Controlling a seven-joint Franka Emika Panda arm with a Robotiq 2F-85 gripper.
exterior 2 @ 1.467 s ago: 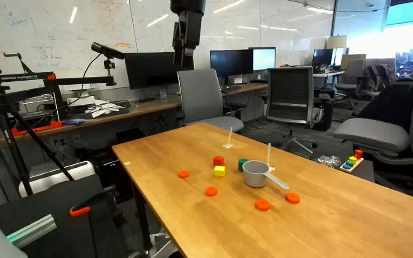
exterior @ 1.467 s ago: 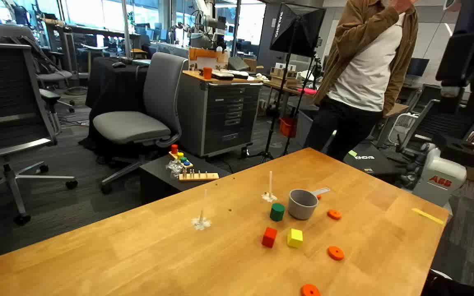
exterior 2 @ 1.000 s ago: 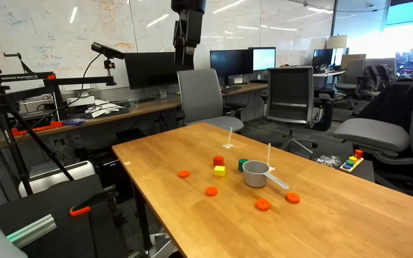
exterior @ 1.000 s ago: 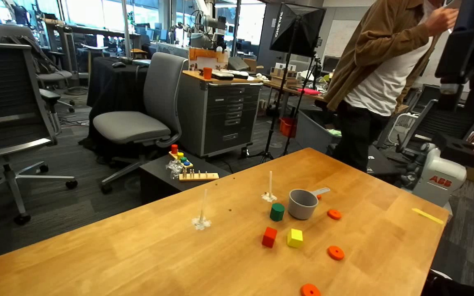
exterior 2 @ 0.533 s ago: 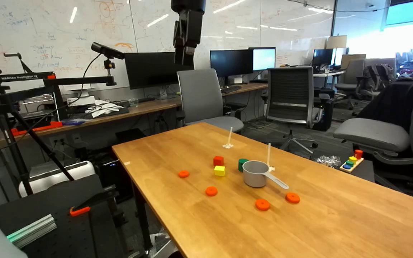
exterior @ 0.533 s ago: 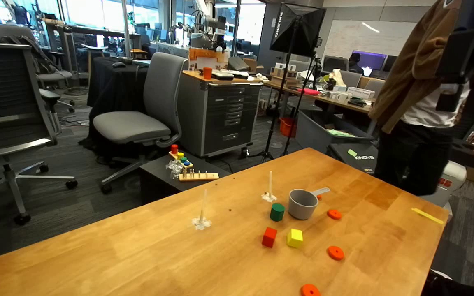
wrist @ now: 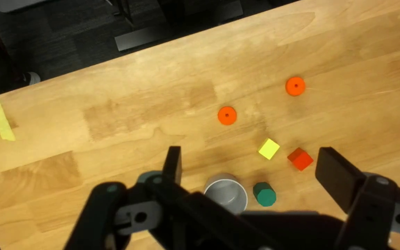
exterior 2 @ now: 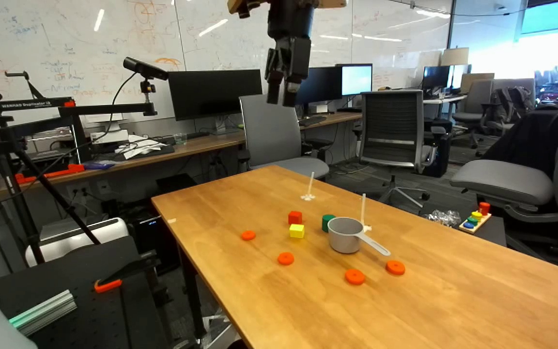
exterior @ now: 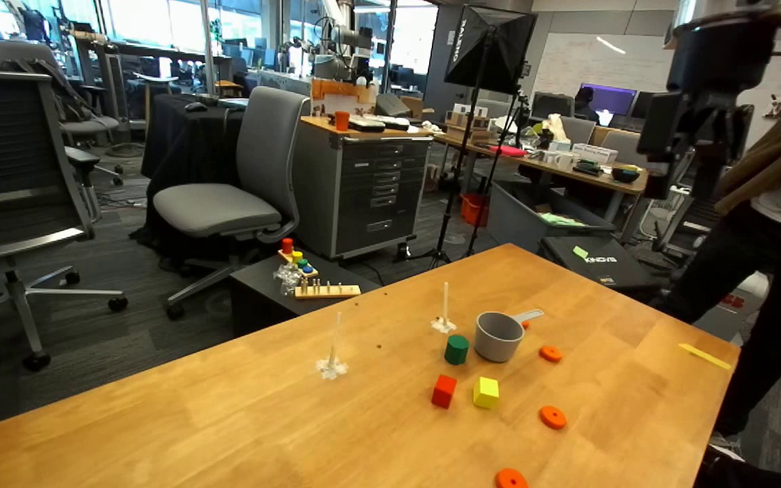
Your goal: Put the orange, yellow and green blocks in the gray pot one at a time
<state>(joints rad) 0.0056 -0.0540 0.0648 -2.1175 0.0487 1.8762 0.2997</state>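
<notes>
The claw (wrist: 250, 154) hangs, 2 fingers (wrist: 339, 175) spread wide, seemingly high above the table (wrist: 134, 118).

Red-orange cube (exterior: 443, 392), yellow cube (exterior: 486, 393), green block (exterior: 457, 350) (faceted, closest) near the upright gray pot (exterior: 497, 347)

The gripper (exterior: 681, 188) hangs high, jaws apart; 3 blocks (exterior: 486, 393) stand near the pot (exterior: 497, 344), in from the desk's (exterior: 194, 420) far corner.
</notes>
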